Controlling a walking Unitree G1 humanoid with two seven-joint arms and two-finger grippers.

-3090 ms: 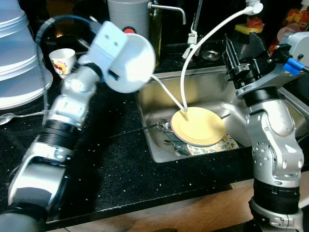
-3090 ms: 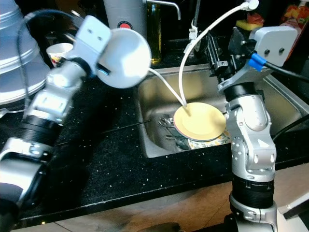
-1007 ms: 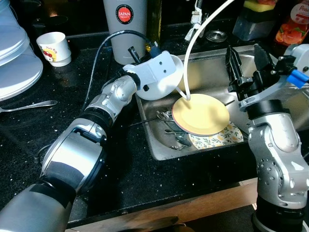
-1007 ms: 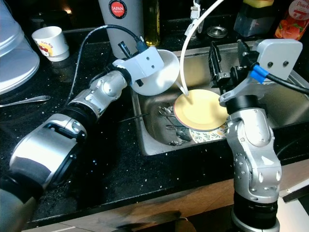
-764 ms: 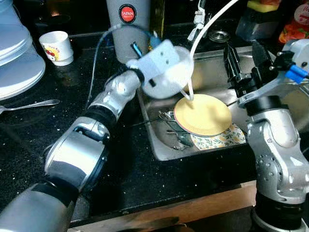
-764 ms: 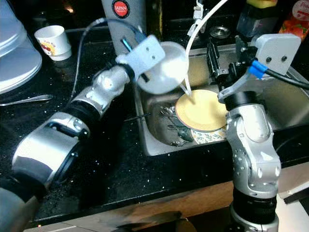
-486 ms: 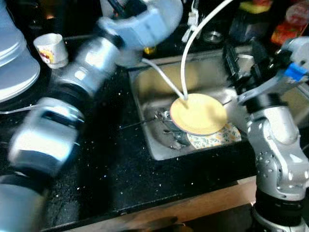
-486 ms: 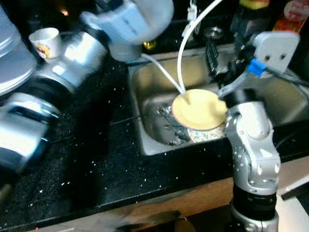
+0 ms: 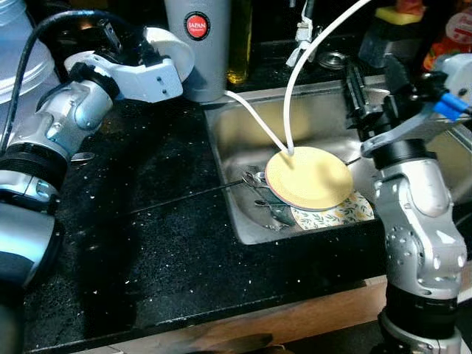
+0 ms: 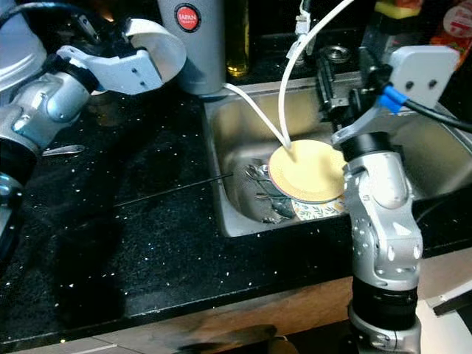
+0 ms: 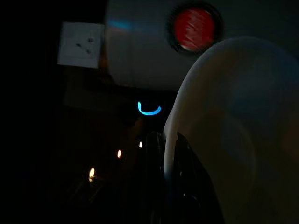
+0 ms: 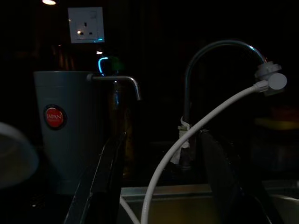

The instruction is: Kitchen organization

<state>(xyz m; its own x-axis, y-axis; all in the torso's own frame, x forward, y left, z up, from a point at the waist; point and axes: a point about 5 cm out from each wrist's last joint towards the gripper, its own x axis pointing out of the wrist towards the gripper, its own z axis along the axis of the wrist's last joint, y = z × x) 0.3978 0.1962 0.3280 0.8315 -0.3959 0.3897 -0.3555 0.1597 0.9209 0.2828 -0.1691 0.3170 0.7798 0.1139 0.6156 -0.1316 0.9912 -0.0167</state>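
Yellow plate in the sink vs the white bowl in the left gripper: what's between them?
In the eye views: bare black counter, the sink's left wall and a white hose running to the yellow plate. White bowl, left gripper.

Home kitchen: steel sink with dishes, black speckled counter.

grey canister on counter | oil bottle beside | wall socket

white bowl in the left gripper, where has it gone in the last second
The left gripper, shut on the white bowl, has carried it from over the sink's left edge to above the black counter, beside the grey canister. The right gripper stays open over the sink; the yellow plate has not moved.
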